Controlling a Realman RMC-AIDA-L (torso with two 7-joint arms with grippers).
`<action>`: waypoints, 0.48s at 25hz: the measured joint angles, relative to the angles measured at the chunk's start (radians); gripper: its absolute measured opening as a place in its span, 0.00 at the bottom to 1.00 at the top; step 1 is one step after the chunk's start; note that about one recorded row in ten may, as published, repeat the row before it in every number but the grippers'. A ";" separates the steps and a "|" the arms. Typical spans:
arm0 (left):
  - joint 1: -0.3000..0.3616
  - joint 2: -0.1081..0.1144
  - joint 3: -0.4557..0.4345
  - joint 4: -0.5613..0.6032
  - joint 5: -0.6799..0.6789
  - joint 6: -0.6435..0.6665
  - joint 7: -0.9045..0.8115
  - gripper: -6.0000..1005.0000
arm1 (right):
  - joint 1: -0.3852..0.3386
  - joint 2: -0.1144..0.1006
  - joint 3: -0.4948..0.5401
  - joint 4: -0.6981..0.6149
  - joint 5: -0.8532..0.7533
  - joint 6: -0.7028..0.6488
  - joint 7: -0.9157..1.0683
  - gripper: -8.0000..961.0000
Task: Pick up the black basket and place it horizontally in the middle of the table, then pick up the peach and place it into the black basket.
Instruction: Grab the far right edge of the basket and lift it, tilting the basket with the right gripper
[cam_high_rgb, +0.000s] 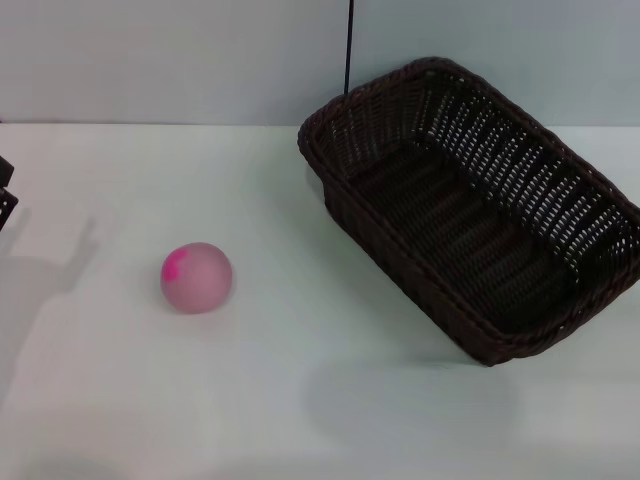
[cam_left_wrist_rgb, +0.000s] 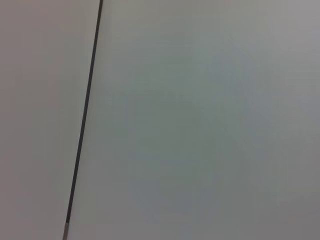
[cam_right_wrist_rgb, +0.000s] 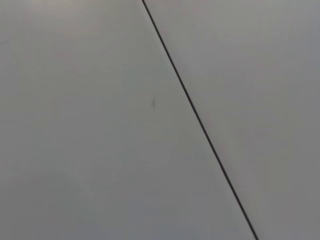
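on the table (cam_high_rgb: 300, 400), peach (cam_high_rgb: 196, 277) left of black basket (cam_high_rgb: 470, 205).

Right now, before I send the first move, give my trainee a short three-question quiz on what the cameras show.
1. True or false: the peach already lies inside the black basket.
2. Multiple choice: in the head view, the black basket sits A) square-on in the middle of the table; B) at an angle toward the robot's right side; C) upside down on the robot's left.
3. Short answer: what lies inside the black basket?

Key
1. False. The peach rests on the bare table toward the robot's left, apart from the basket.
2. B.
3. Nothing; its woven floor is bare.

Only a dark part of the left arm shows at the head view's edge; neither gripper is visible.
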 joint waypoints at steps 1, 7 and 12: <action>-0.002 0.001 0.000 0.001 0.000 0.000 -0.004 0.85 | -0.003 0.000 -0.002 -0.012 -0.001 -0.002 0.015 0.70; -0.004 0.002 -0.008 -0.002 0.000 0.004 -0.005 0.85 | -0.031 0.000 -0.003 -0.105 -0.019 -0.057 0.133 0.70; 0.017 0.001 -0.020 0.003 -0.008 0.030 -0.006 0.84 | -0.036 0.000 0.005 -0.284 -0.027 -0.052 0.336 0.70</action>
